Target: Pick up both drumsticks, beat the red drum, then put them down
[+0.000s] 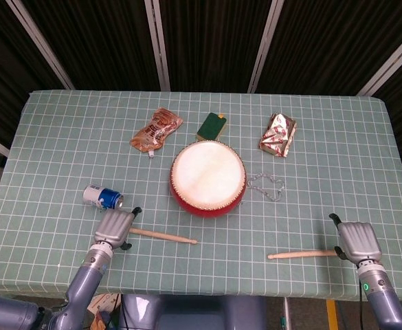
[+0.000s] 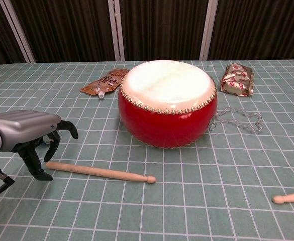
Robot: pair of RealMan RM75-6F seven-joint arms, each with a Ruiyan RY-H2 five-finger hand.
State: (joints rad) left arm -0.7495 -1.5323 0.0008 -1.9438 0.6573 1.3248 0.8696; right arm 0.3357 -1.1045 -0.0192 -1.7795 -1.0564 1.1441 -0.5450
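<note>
Down at the front edge, the left hand (image 2: 23,131) has its fingers (image 2: 65,127) spread and released, hovering just above the butt of the left drumstick (image 2: 100,172), which lies flat on the checked surface (image 1: 49,151). Over on the other side, the right hand (image 1: 356,240) sits at the end of the right drumstick (image 1: 300,254), can't tell if it's gripping. Red drum (image 2: 168,103) stands between them, a blue can (image 1: 102,196) near the left hand.

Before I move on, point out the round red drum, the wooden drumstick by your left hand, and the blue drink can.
round red drum (image 1: 207,175), head view, middle of its pale skin
wooden drumstick (image 2: 100,172), chest view, mid-shaft
blue drink can (image 1: 103,196), head view, its side
</note>
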